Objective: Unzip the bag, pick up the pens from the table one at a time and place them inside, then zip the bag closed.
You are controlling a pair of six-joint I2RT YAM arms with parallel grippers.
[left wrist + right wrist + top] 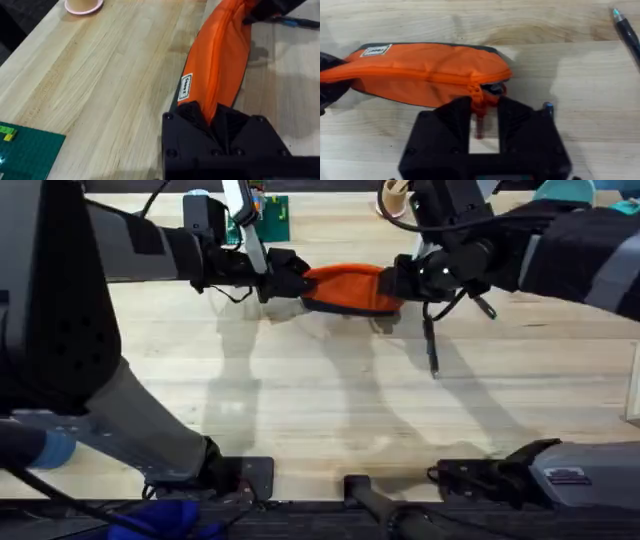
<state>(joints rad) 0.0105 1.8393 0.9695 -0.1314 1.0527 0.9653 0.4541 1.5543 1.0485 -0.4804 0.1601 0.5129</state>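
Note:
The orange bag [350, 287] is held a little above the table [300, 390] at the far middle, stretched between both grippers. My left gripper [290, 280] is shut on the bag's left end [207, 107]. My right gripper [396, 280] is at the bag's right end, open, with the orange zipper pull [479, 102] hanging between its fingers [452, 117]. The zipper [420, 75] looks closed along most of its length, with a small dark gap beside the pull. One dark pen [431, 345] lies just in front of the right gripper. Another pen [485, 305] with a bluish tip [625, 27] lies under the right arm.
A green studded plate [268, 218] and a pink cup [82, 5] sit at the far side behind the bag. A blue object [50, 448] rests at the near left edge. Bare wood stretches between the bag and the arm bases.

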